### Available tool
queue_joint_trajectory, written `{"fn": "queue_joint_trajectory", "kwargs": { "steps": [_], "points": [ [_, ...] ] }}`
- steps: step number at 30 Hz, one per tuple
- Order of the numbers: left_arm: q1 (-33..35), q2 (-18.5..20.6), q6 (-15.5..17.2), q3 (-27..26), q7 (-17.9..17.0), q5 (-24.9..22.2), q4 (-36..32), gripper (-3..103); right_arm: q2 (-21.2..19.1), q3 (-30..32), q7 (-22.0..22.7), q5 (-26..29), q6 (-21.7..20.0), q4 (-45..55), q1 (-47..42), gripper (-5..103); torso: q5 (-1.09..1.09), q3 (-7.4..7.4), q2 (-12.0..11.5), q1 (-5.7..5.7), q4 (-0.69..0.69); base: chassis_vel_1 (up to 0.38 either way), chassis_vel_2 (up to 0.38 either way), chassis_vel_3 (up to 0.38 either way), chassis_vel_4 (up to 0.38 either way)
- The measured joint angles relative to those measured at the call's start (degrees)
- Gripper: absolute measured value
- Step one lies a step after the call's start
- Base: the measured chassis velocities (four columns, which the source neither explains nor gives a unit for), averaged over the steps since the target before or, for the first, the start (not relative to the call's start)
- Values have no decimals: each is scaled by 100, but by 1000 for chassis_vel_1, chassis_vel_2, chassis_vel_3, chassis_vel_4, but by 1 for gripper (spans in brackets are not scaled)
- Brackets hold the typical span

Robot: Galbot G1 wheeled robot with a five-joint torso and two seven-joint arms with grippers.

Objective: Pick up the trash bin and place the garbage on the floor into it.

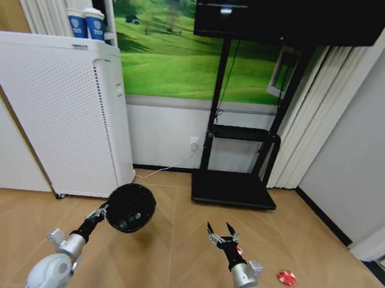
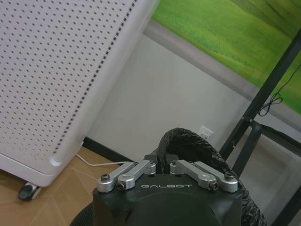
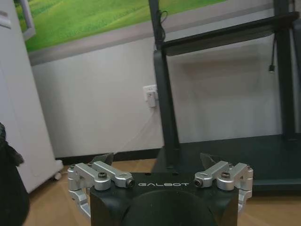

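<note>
**Black bin held up off the floor, one red wrapper off to our right**

Black round plastic trash bin (image 1: 131,207) is hanging in our left gripper (image 1: 102,211), tipped so its open mouth faces back toward our head camera, and we can see something small lying inside it. From the left wrist view, our left gripper (image 2: 166,165) has its fingers pressed together on the bin's rim (image 2: 197,146), which is wrapped in a crinkly black liner. The bin sits just ahead of that gripper, lifted clear of the light tan herringbone wood floor (image 1: 171,249).

Our right gripper (image 1: 222,234) hovers over bare floor with its fingers spread wide, holding nothing. Same story from the right wrist view: right gripper (image 3: 157,160) has its two dark fingertips well apart.

One small red-and-white crumpled wrapper (image 1: 287,277) lies on the floor off to the right of the right gripper, a bit behind its fingertips and apart from it.

Beyond the left gripper stands a tall white perforated cabinet-like unit (image 1: 55,113), with two blue-and-white paper cups (image 1: 86,23) on top. Ahead of the right gripper is a black TV stand (image 1: 236,181).
</note>
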Motion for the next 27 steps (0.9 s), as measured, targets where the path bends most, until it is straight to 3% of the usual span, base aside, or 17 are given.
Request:
{"fn": "queue_joint_trajectory", "kwargs": {
  "steps": [3, 4, 5, 10, 17, 27],
  "points": [
    [-20, 12, 1, -83, -2, -13, 49, 6, 3, 13, -9, -193, 147, -241, 75, 100, -5, 1, -1, 0, 1, -294, -287, 299, 332],
    [-22, 14, 0, -144, -13, -10, 61, 6, 13, 28, -26, -377, 203, -427, 130, 100, 4, 0, 0, 1, 0, -210, -260, 175, 161],
    [6, 15, -25, -258, -12, 74, 87, 6, 6, 42, -25, -715, 21, -713, 218, 100, -2, 0, 0, 1, 0, -119, -173, 175, 99],
    [143, 24, -40, -491, 48, 133, 46, 6, -20, -98, 49, -1301, -334, -1531, 597, 100, -1, 1, 0, 1, 2, -61, -87, 69, 31],
    [71, 123, -73, -570, -12, 143, 107, 6, 9, -151, 99, -1530, -459, -2304, 998, 100, -2, 0, 0, 0, 2, 79, 85, -56, -74],
    [59, 235, -380, -796, 96, 870, 587, 6, 125, -188, 85, -1794, -455, -3220, 1434, 100, -1, 0, 0, 0, 3, 0, 0, 0, 0]
  ]
}}
